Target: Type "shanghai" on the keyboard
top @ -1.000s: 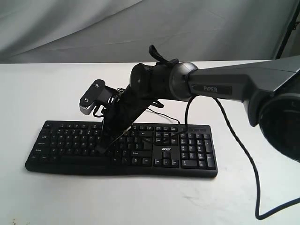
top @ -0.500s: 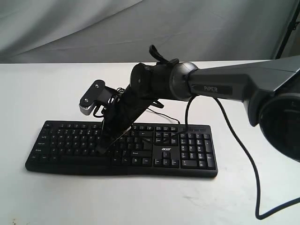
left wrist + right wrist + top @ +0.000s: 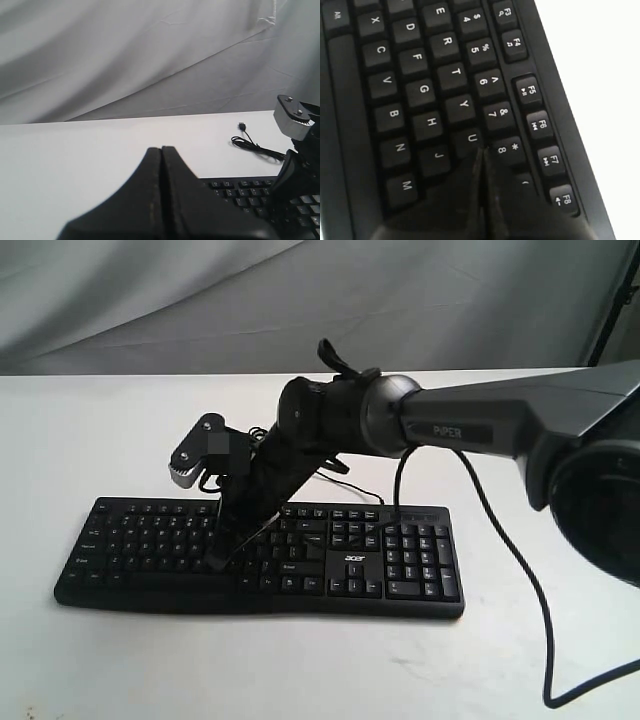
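Observation:
The black keyboard lies across the white table, its acer logo by the numeric keypad. My right gripper reaches over from the right and slants down onto the letter keys, shut with nothing held. In the right wrist view its tips sit just past the U key and beside the 8 key, hiding the key beneath. My left gripper is shut and empty, off the keyboard's left end; it does not show in the exterior view.
The keyboard's thin USB cable lies coiled on the table behind it. A thick black arm cable hangs down to the table at the right. Grey cloth backs the table. White tabletop surrounds the keyboard.
The right wrist has shifted slightly; its camera housing is blurred and a touch lower. The fingertips stay on the same patch of letter keys.

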Available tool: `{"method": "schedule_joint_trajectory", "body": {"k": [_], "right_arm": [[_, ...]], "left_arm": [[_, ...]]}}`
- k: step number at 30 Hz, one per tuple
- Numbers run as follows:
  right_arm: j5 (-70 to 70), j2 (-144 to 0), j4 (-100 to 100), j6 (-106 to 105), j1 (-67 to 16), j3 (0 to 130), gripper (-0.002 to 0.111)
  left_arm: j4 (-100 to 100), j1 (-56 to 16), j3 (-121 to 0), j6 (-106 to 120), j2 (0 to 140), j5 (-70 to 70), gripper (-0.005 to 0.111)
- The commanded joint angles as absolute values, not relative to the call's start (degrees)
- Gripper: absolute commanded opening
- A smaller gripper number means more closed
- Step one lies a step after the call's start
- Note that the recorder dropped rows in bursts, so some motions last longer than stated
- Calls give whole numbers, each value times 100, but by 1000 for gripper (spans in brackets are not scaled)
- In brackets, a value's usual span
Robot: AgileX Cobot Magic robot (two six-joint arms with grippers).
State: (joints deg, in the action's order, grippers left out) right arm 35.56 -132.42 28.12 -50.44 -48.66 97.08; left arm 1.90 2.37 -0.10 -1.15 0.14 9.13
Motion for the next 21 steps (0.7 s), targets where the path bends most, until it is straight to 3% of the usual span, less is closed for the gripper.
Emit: {"method": "schedule_joint_trajectory", "body": {"k": [1,9,17,21], "right_arm": [[3723,-12991,2802,-5114,-4856,9707,0],[3926,-12321,2717,-5114,-4856,9471,0],[2504,-10411,2062,-4745,-4836,7634,0],[2586,-9282,1959,-4153,-4728,6906,0]], "left_arm": [[190,200,0,-131,0,879,0],[190,200,0,-131,0,879,0],[190,200,0,-131,0,879,0],[190,200,0,-131,0,879,0]]}}
